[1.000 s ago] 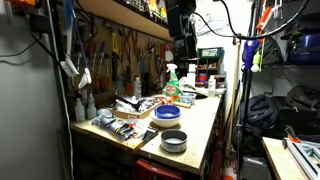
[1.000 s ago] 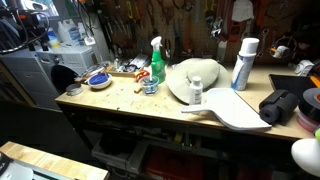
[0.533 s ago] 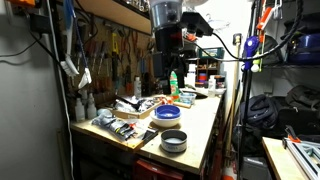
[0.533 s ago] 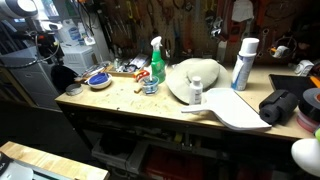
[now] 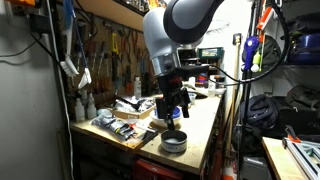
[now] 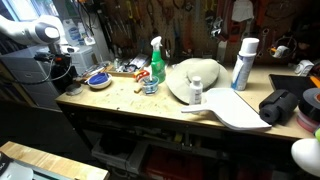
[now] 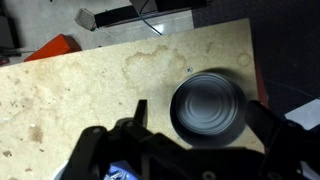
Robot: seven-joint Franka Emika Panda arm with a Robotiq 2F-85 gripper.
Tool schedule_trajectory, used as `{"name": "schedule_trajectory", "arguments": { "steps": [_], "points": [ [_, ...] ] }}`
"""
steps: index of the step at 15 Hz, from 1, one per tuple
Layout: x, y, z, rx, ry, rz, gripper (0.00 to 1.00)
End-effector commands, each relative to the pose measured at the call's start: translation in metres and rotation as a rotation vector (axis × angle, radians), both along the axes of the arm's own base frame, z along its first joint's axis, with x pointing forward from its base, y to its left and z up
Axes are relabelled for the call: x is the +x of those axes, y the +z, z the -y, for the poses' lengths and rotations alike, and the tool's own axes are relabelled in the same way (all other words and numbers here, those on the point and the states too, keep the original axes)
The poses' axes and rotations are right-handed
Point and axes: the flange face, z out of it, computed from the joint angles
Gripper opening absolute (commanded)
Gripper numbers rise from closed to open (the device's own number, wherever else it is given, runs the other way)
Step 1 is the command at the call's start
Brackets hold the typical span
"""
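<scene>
My gripper [image 5: 172,118] hangs open just above a dark round tin [image 5: 173,142] at the near end of the wooden workbench [image 5: 205,125]. In the wrist view the tin [image 7: 208,105] lies straight below, between my two spread fingers [image 7: 205,128], and I am not touching it. A blue bowl [image 6: 98,79] sits next to the tin [image 6: 72,90] in an exterior view. There my arm [image 6: 45,32] reaches in from the upper left, and the jaws themselves are hard to make out.
A green spray bottle [image 6: 156,62] stands mid-bench, with a white hat-like object [image 6: 195,80] and a white can [image 6: 243,63] further along. A tray of tools [image 5: 125,125] lies beside the tin. The bench edge [image 7: 255,60] is close to the tin. A pegboard of tools lines the wall.
My arm has come almost straight down at the near end of the bench. The gripper now hovers over the dark tin.
</scene>
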Motion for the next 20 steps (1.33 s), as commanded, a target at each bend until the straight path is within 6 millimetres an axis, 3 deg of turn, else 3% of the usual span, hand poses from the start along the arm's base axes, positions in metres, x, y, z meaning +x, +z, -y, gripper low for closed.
{"name": "schedule_trajectory", "arguments": {
  "steps": [1,5,12,13,15,20],
  "points": [
    [0.002,-0.001,0.002,0.002,-0.008,-0.003,1.0],
    [-0.012,0.005,0.006,0.071,0.022,0.124,1.0],
    [-0.068,0.017,0.03,0.175,0.035,0.318,1.0],
    [-0.045,0.009,0.022,0.154,0.032,0.284,1.0],
    [-0.049,0.014,0.024,0.155,0.034,0.295,1.0],
    [-0.04,-0.013,0.04,0.038,-0.087,0.18,1.0]
  ]
}}
